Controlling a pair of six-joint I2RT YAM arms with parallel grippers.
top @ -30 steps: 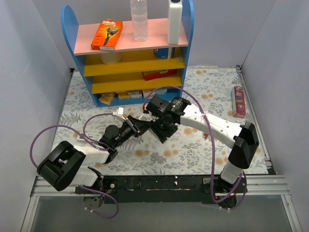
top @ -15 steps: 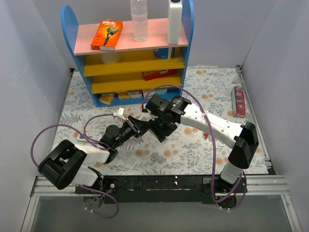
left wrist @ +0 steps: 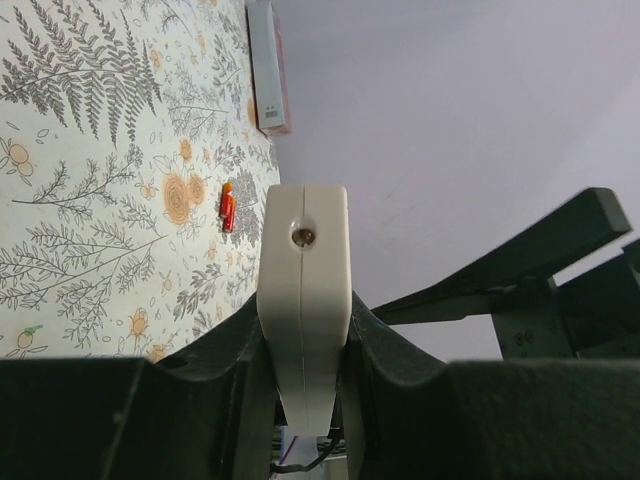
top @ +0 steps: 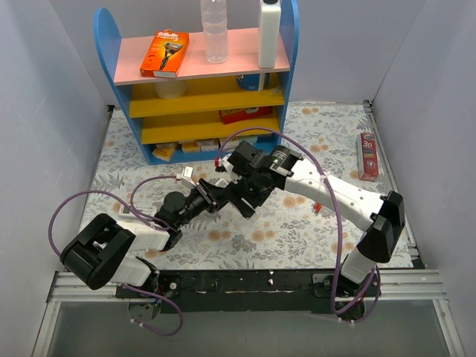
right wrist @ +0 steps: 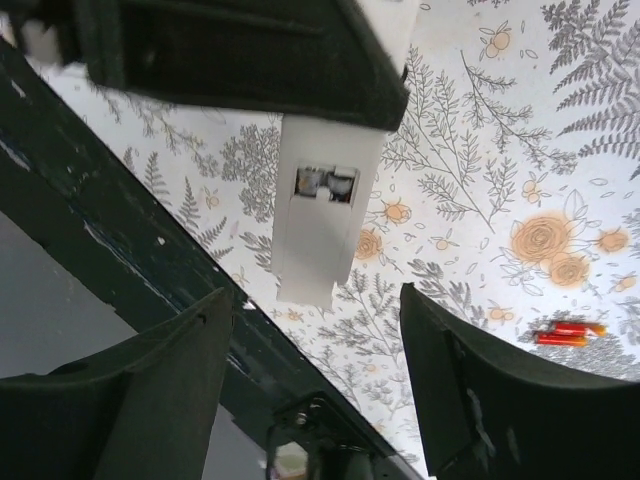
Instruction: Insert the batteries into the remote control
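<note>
My left gripper (top: 214,195) is shut on the white remote control (left wrist: 303,270) and holds it above the mat; its end faces the left wrist camera. In the right wrist view the remote (right wrist: 320,215) shows an open battery slot with a metal contact inside. My right gripper (right wrist: 318,297) is open, its fingers (right wrist: 470,390) apart on either side below the remote's free end, not touching it. In the top view the right gripper (top: 239,193) is close beside the left one. Two small red battery-like cylinders (right wrist: 565,333) lie on the mat, also seen from above (top: 317,207).
A blue shelf unit (top: 201,97) with boxes and bottles stands at the back. A red-and-white box (top: 367,156) lies at the right edge of the flowered mat, also in the left wrist view (left wrist: 268,70). The black rail (top: 245,281) runs along the near edge.
The right arm has shifted: its elbow swung right and its gripper rose slightly, still close beside the left gripper. The left arm still holds the remote in place.
</note>
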